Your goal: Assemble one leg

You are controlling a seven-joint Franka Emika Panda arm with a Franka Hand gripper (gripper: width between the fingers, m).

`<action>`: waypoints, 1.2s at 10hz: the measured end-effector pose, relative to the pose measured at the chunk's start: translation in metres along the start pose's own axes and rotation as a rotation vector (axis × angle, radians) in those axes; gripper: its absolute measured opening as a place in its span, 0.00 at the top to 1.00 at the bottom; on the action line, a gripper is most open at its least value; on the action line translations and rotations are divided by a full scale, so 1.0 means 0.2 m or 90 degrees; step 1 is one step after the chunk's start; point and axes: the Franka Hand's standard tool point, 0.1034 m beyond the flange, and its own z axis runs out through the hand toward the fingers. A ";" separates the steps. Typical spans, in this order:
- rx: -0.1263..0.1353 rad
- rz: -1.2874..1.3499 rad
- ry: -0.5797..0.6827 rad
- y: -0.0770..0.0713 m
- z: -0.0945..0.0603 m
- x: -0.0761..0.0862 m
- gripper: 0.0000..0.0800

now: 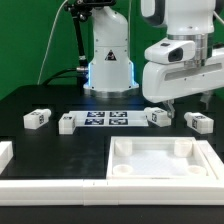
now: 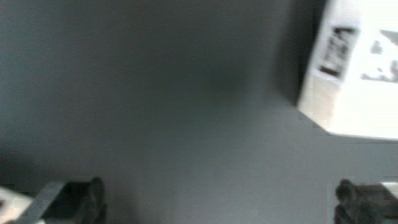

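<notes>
Several small white legs with black-and-white tags lie on the black table: two at the exterior view's left (image 1: 37,118) (image 1: 67,122) and two at its right (image 1: 156,117) (image 1: 198,122). My gripper (image 1: 185,102) hangs above the table over the two right legs, touching neither. In the wrist view the gripper (image 2: 222,188) is open, its dark fingertips (image 2: 80,176) wide apart with only bare table between them. One leg (image 2: 356,70) lies off to the side, outside the jaws. I cannot tell which of the two it is.
The marker board (image 1: 106,119) lies between the leg pairs. A large white tray-like piece with corner sockets (image 1: 120,148) sits in front, another white part (image 1: 5,153) at the exterior view's left edge. The robot base (image 1: 108,60) stands behind.
</notes>
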 end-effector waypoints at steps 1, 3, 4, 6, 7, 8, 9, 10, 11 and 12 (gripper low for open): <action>0.005 0.032 -0.001 -0.03 0.00 0.00 0.19; 0.009 0.082 -0.001 -0.03 0.00 0.00 0.19; 0.008 0.080 -0.007 -0.03 0.00 -0.01 0.19; 0.009 0.075 -0.011 -0.06 0.03 -0.02 0.19; 0.005 0.074 -0.039 -0.12 0.05 -0.05 0.19; 0.001 0.063 -0.105 -0.17 0.07 -0.08 0.19; 0.002 0.060 -0.130 -0.19 0.08 -0.06 0.19; 0.001 0.053 -0.187 -0.20 0.09 -0.08 0.19; 0.003 0.042 -0.235 -0.20 0.11 -0.09 0.19; 0.006 0.032 -0.295 -0.18 0.12 -0.11 0.19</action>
